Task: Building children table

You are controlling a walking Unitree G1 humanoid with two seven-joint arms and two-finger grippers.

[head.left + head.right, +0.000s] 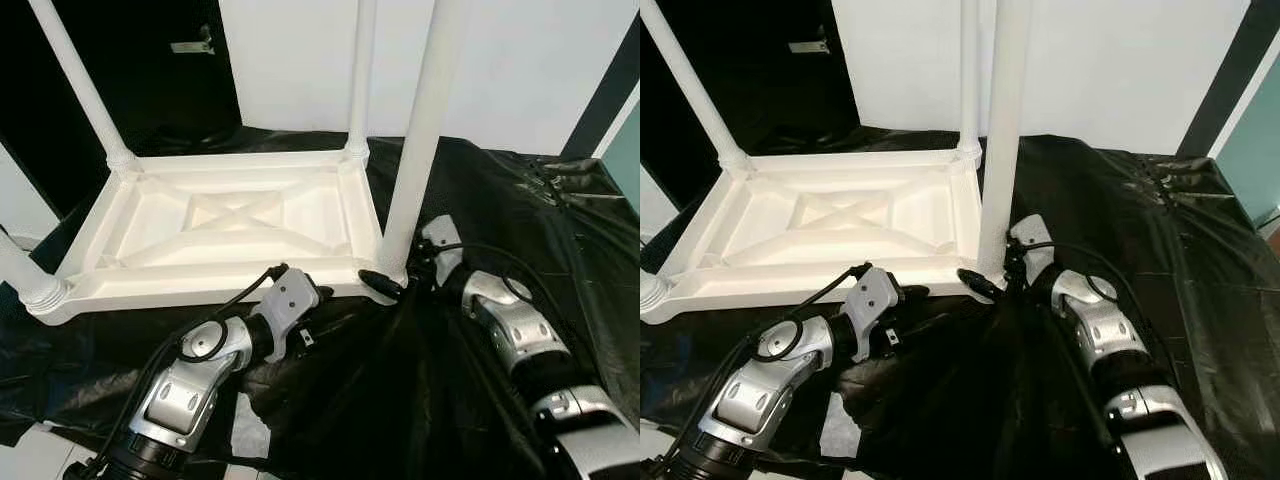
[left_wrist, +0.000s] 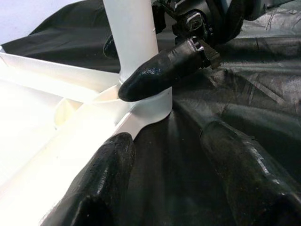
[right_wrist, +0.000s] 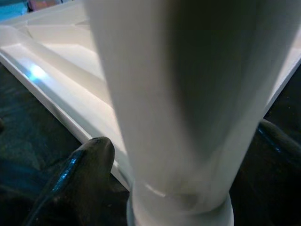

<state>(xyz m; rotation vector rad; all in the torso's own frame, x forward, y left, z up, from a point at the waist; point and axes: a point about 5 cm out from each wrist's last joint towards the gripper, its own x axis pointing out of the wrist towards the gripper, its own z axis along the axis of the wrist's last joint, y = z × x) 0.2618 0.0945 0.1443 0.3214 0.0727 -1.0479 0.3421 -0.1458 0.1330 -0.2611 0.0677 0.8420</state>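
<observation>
A white plastic children's table (image 1: 200,285) lies upside down on a black sheet, with its legs pointing up. My right gripper (image 1: 392,285) is open around the base of the near right leg (image 1: 415,150), one finger (image 3: 80,174) on each side of it. In the left wrist view one of those fingers (image 2: 160,70) is in front of the leg's collar. My left gripper (image 2: 164,188) is open, low over the sheet at the table's front edge, with nothing between its fingers (image 2: 94,188). Its wrist (image 1: 290,300) sits just in front of that edge.
Three other legs stand up at the far left (image 1: 85,90), far right (image 1: 360,75) and near left (image 1: 20,270). The crumpled black sheet (image 1: 520,210) covers the floor. A white wall (image 1: 500,60) rises behind, and a dark opening (image 1: 170,80) lies at the back left.
</observation>
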